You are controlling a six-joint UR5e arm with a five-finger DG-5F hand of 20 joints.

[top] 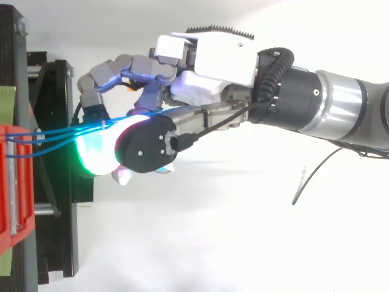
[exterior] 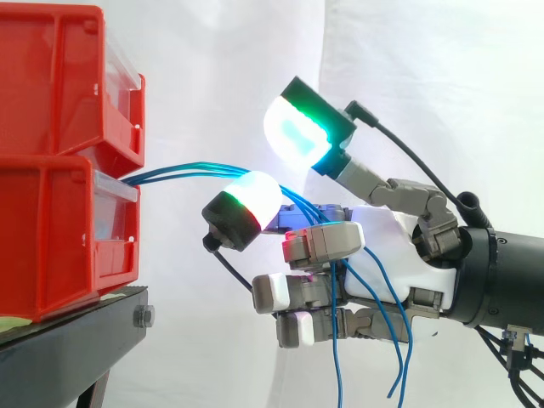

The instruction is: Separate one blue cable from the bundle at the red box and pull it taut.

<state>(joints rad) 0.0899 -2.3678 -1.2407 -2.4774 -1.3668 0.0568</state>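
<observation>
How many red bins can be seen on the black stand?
2, stacked ahead of the hand: the upper red bin sits on the lower red bin, which rests on the black stand. Others may be hidden past the edge.

Ahead of your hand [exterior: 399, 255], stacked red plastic bins [exterior: 51, 212] sit on a black metal stand [exterior: 76, 340]; thin blue cables [exterior: 183, 171] run from them into it.
</observation>
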